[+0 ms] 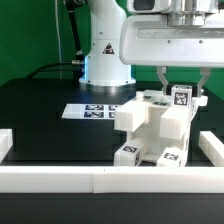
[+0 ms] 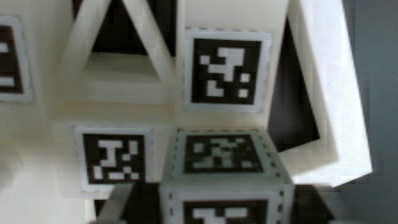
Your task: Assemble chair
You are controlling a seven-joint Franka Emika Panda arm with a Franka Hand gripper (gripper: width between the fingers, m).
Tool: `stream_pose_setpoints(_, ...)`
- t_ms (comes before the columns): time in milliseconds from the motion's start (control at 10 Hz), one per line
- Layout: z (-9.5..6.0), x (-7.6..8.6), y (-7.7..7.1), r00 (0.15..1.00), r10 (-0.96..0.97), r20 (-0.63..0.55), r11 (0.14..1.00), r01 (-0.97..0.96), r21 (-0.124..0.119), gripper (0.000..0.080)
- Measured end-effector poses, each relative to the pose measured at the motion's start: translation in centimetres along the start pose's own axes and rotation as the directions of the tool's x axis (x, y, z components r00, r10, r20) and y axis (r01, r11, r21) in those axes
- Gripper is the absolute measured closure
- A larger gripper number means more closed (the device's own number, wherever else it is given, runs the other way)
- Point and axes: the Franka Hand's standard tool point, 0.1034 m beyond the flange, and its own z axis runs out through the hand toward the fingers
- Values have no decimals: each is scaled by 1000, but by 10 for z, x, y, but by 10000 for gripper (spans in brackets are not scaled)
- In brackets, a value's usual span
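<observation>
Chair (image 1: pixel 152 128) sitting on black bench (image 1: pixel 40 110), toward exterior view's right, just behind white border rail (image 1: pixel 60 179). White chunky blocks joined, notched frame, black-and-white square tags showing on several faces. Hand (image 1: pixel 181 88) hanging over chair's upper tagged part, fingers seemingly clamping it, though contact unclear. Marker board (image 1: pixel 95 111) lying near robot base.

On my wrist camera: white chair frame (image 2: pixel 302 75), close up, fills the view. I count several black-and-white tags (image 2: pixel 224 68), one on a block face (image 2: pixel 217 158) below.
</observation>
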Motion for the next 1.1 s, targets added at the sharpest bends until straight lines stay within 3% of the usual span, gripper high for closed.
stream_pose_setpoints(700, 0, 0, -1, 897, 442, 1, 897, -442, 2, 512)
stream_pose_setpoints(1000, 0, 0, -1, 877, 481, 1, 877, -481, 1, 512)
stream_pose_setpoints(1100, 0, 0, -1, 877, 481, 1, 877, -481, 1, 412)
